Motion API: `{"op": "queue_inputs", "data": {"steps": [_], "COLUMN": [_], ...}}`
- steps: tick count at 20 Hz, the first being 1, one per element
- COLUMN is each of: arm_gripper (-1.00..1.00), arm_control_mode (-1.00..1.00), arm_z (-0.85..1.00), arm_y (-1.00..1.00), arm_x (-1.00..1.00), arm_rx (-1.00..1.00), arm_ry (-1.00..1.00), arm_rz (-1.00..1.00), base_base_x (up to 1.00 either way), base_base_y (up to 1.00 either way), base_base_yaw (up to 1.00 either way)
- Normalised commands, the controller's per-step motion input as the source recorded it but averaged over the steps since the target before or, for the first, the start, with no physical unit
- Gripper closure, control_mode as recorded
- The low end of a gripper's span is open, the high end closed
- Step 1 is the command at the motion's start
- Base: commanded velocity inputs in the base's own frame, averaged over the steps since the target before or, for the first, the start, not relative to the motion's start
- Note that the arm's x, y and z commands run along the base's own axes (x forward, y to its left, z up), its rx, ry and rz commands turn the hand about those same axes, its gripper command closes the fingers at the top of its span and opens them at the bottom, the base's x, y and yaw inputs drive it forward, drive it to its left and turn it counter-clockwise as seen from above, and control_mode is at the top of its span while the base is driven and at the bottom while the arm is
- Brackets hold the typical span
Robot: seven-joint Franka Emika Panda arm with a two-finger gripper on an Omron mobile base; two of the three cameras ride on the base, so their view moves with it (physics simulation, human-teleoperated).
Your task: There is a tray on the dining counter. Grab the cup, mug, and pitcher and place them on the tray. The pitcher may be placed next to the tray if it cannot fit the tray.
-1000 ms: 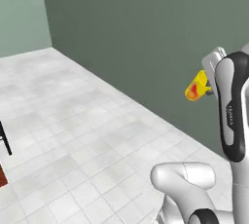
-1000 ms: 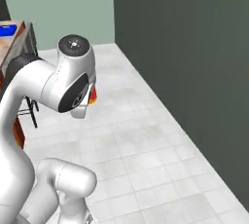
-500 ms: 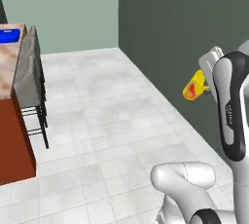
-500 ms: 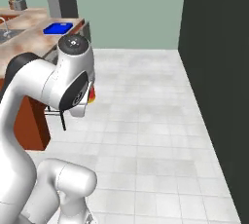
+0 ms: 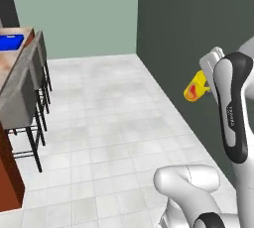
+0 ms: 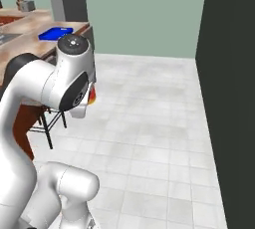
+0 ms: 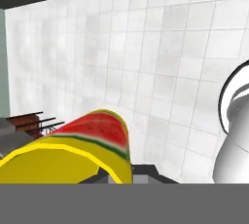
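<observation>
Stools (image 5: 30, 103) line the near side of the dining surface (image 6: 35, 39), with the blue tray (image 6: 55, 34) at its far end — open tiled floor (image 5: 109, 123) and a dark wall (image 5: 188, 38) lie to the right. High and folded, the arm carries the yellow cup (image 5: 196, 87) tilted, the fingers (image 7: 133, 172) clamped on it. Since half a second ago, the whole view has swung — the surface sits farther right.
</observation>
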Motion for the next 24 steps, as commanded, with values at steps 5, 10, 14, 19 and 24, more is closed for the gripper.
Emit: {"op": "queue_inputs", "data": {"steps": [5,10,14,19,24], "arm_gripper": [1.00,1.00,1.00,1.00,1.00], "arm_control_mode": [1.00,1.00,1.00,1.00,1.00], "arm_z": [0.00,0.00,0.00,0.00,0.00], "arm_y": [0.00,0.00,0.00,0.00,0.00], "arm_x": [0.00,0.00,0.00,0.00,0.00], "arm_rx": [0.00,0.00,0.00,0.00,0.00], "arm_ry": [0.00,0.00,0.00,0.00,0.00], "arm_rz": [0.00,0.00,0.00,0.00,0.00], "base_base_x": [1.00,1.00,1.00,1.00,1.00], "base_base_y": [-0.78,-0.73,-0.69,-0.59,-0.60], "base_base_yaw": [0.04,0.03,0.04,0.07,0.10]}}
